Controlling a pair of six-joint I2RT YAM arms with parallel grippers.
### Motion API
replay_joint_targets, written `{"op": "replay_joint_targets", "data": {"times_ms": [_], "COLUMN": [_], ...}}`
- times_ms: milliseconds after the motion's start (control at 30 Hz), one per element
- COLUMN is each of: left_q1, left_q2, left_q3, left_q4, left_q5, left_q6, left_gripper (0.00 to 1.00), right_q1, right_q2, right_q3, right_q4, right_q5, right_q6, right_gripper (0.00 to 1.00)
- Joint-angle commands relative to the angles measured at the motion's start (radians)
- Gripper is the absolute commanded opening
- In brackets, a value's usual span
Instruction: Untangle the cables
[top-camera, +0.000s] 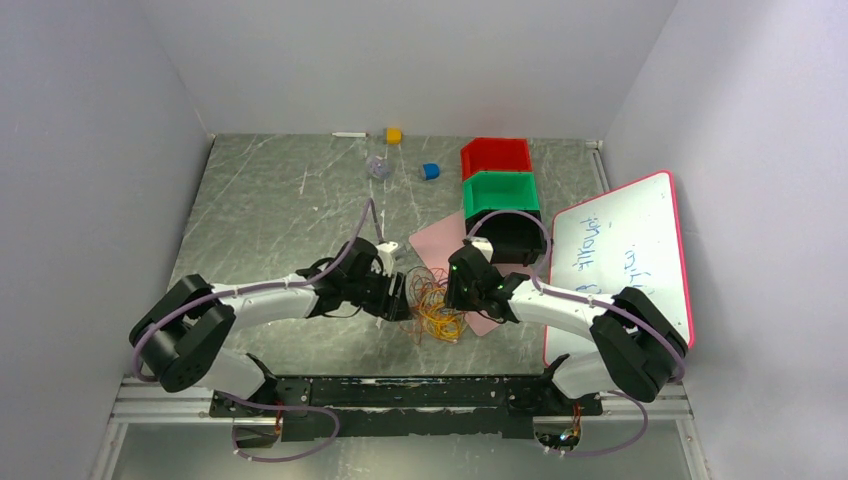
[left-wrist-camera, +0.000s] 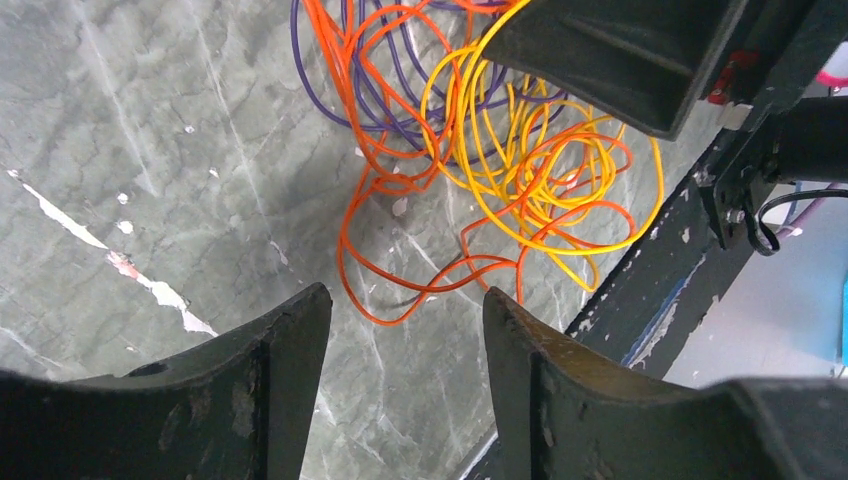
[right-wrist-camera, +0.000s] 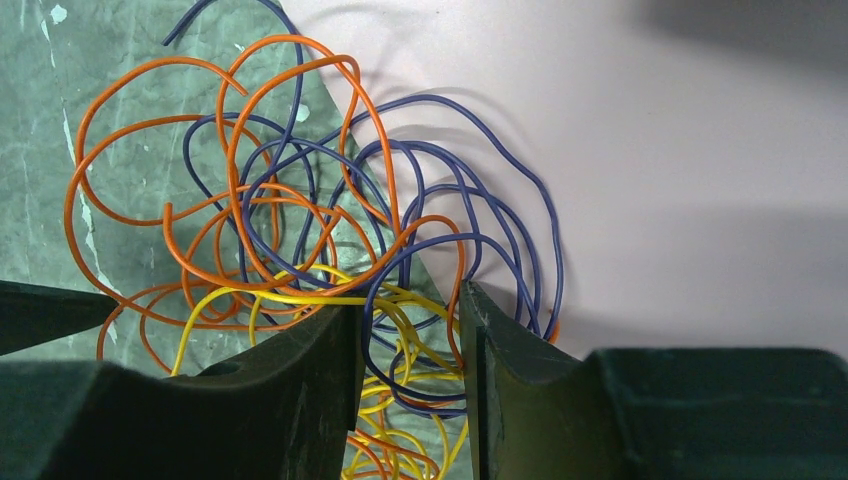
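The cables (top-camera: 437, 305) lie in one heap in the lower middle of the top view, between the two arms, partly on the grey marbled table (top-camera: 280, 210) and partly over the corner of a pale pink sheet (top-camera: 440, 240).

The left gripper (left-wrist-camera: 400, 310) stands wide open and holds nothing. In its wrist view mostly bare table shows between its fingers, and the nearest orange loop reaches in between the tips.

The right gripper (right-wrist-camera: 410, 320) is about a third open. Dark purple-blue and yellow strands run through the gap between its fingers, but they look slack and not pinched.

By my reading, very little of the job is done. Orange, yellow and purple-blue loops cross through one another in both wrist views, with yellow bunched at the lower side of the heap and purple-blue spreading onto the sheet. No loop lies apart from the rest. Nearly all of the separating is left to do.
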Motion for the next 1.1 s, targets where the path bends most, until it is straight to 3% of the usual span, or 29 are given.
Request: {"op": "replay_joint_targets", "data": {"times_ms": [0, 200, 367, 600, 800, 1067], "left_q1": [-0.02, -0.035, -0.04, -0.041, -0.04, -0.039], "left_q2": [0.025, 0.073, 0.123, 0.116, -0.006, -0.232], "left_q3": [-0.024, -0.029, -0.015, 0.003, 0.038, 0.097], "left_q4": [0.039, 0.083, 0.103, 0.067, -0.066, -0.275], "left_q5": [-0.035, -0.026, -0.016, -0.065, -0.189, -0.408], "left_q6": [0.009, 0.008, 0.006, 0.011, 0.025, 0.049], "left_gripper": [0.61, 0.56, 0.45, 0.07, 0.07, 0.07], "right_q1": [-0.002, -0.002, -0.002, -0.001, -0.001, 0.001], "right_q2": [0.025, 0.028, 0.028, 0.021, -0.059, -0.163], "right_q3": [-0.006, -0.009, -0.008, -0.007, -0.041, -0.021], "right_q4": [-0.018, -0.012, -0.012, -0.012, 0.06, 0.14], "right_q5": [-0.005, -0.007, -0.007, 0.001, -0.018, -0.079], "right_q6": [-0.012, -0.011, -0.011, -0.015, -0.028, -0.15], "right_gripper": [0.41, 0.41, 0.41, 0.41, 0.46, 0.59]}}
